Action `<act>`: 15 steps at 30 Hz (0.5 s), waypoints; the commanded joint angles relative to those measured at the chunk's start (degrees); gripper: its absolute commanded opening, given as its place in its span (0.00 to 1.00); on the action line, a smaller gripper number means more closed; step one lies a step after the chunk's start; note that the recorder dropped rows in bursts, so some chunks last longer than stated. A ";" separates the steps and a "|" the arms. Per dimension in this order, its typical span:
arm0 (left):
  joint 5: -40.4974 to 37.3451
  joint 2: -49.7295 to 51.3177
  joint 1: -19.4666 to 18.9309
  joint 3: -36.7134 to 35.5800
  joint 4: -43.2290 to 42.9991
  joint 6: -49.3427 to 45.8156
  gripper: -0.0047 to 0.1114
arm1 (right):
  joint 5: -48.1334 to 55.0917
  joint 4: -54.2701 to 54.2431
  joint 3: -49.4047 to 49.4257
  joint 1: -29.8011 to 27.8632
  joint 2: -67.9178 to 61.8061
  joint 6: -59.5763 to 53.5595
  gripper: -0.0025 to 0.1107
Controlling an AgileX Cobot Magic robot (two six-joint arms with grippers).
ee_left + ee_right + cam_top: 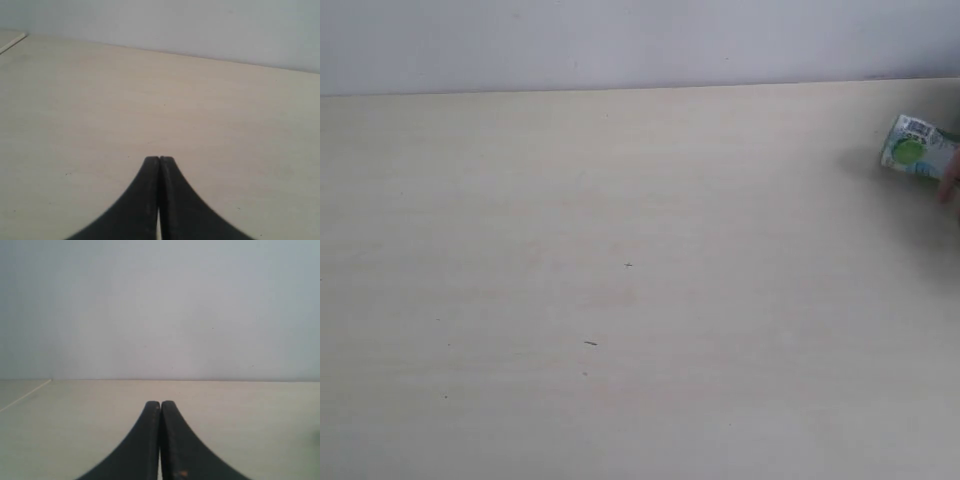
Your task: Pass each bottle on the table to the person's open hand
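One bottle (914, 148) with a green-lime label shows at the far right edge of the exterior view, tilted, with a fingertip of a person's hand (950, 187) against it. Whether it rests on the pale table (620, 280) I cannot tell. Neither arm appears in the exterior view. In the left wrist view my left gripper (159, 159) is shut, its black fingers pressed together over bare tabletop with nothing between them. My right gripper (160, 403) is likewise shut and empty, high over the table and facing a plain pale wall. No bottle shows in either wrist view.
The table's far edge (620, 90) meets a plain pale wall. A few tiny dark specks (590, 343) dot the tabletop. A seam or edge line (12, 42) crosses the corner of the left wrist view.
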State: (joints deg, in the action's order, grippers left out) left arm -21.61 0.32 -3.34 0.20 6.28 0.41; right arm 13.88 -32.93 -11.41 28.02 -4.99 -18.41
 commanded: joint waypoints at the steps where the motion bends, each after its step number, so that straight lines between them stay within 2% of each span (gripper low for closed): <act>1: 0.74 -0.32 -0.08 -0.20 -13.06 16.59 0.04 | -0.09 -0.14 0.25 0.00 0.18 0.07 0.02; 3: 1.02 -0.32 -0.08 -0.20 -18.07 16.59 0.04 | -0.09 -0.14 0.25 0.00 0.18 0.07 0.02; 15: 1.02 -0.32 -0.08 -0.20 -18.08 16.36 0.04 | -0.09 -0.14 0.25 0.00 0.18 0.07 0.02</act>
State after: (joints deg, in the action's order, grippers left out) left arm -21.48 0.32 -3.34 0.20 -11.46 16.38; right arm 13.88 -32.93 -11.41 28.02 -4.99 -18.41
